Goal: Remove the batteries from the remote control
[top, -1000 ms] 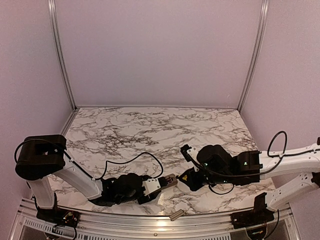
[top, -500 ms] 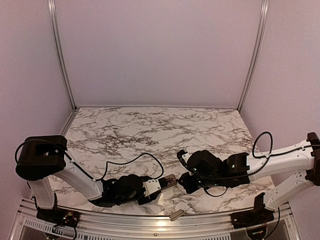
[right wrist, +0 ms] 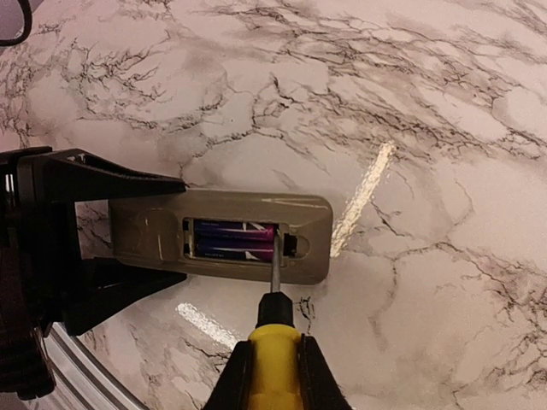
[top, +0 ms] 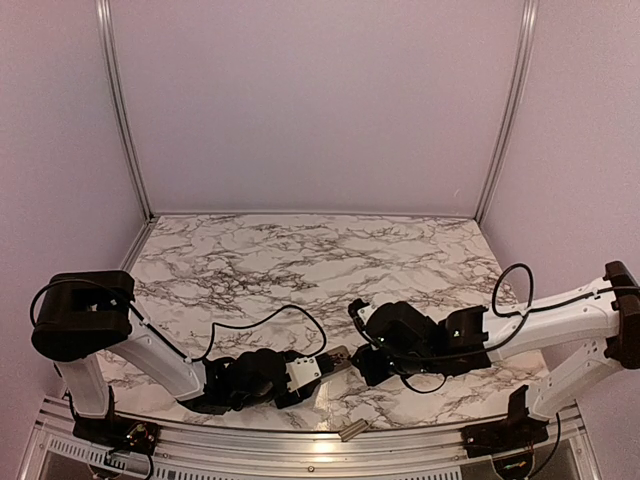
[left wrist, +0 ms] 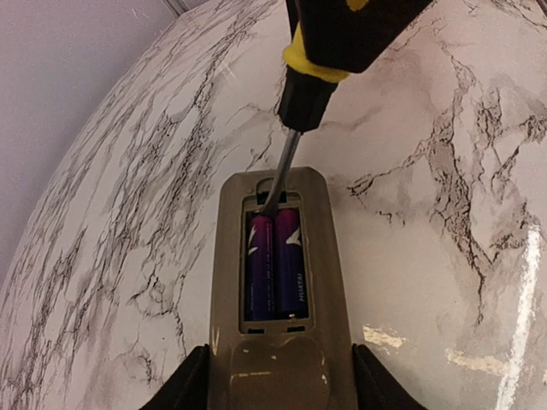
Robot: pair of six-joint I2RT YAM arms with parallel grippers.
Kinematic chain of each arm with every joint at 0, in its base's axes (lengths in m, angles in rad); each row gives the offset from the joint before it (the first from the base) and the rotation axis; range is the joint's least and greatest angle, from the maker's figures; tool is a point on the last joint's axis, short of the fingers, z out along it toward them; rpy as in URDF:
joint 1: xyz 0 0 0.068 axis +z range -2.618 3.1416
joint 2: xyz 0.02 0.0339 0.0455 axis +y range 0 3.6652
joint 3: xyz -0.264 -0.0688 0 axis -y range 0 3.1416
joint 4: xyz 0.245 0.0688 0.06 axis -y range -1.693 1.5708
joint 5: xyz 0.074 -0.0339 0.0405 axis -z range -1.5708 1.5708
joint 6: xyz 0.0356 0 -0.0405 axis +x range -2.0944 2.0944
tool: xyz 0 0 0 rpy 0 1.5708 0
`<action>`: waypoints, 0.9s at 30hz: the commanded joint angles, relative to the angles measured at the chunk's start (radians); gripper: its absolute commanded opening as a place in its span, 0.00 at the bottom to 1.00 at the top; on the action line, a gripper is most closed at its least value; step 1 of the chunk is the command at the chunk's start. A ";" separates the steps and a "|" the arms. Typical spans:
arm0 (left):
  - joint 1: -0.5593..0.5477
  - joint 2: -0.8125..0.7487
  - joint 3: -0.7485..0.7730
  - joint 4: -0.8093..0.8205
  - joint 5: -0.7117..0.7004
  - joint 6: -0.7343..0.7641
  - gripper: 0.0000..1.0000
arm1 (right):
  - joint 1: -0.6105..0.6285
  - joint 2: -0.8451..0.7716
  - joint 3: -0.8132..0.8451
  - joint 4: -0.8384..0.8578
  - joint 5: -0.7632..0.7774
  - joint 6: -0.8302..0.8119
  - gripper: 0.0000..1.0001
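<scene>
Two firm grips over veined marble [top: 300,250], pale walls [top: 320,100]: left fingers [left wrist: 184,386] on remote control [left wrist: 278,367], right fingers [right wrist: 231,380] on screwdriver [right wrist: 273,359].

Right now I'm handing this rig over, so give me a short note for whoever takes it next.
Left gripper: fingers clamp the remote control by its sides, back facing up.
Right gripper: shut on the yellow-handled screwdriver, with its tip in the far end of the recess at the batteries' ends.
Batteries: both sit side by side in the open recess.
Done: the cover is off; a flat grey-beige piece lies at the near edge of the table.
Left to do: lever out both batteries.
</scene>
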 commanded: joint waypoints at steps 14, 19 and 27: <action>-0.017 0.009 0.017 0.022 0.045 0.016 0.00 | -0.135 -0.112 -0.215 0.440 -0.573 -0.149 0.00; -0.017 0.016 0.017 0.025 0.039 0.016 0.00 | -0.136 -0.148 -0.225 0.486 -0.630 -0.143 0.00; -0.016 0.014 0.018 0.025 0.035 0.015 0.00 | -0.135 -0.141 -0.212 0.501 -0.638 -0.138 0.00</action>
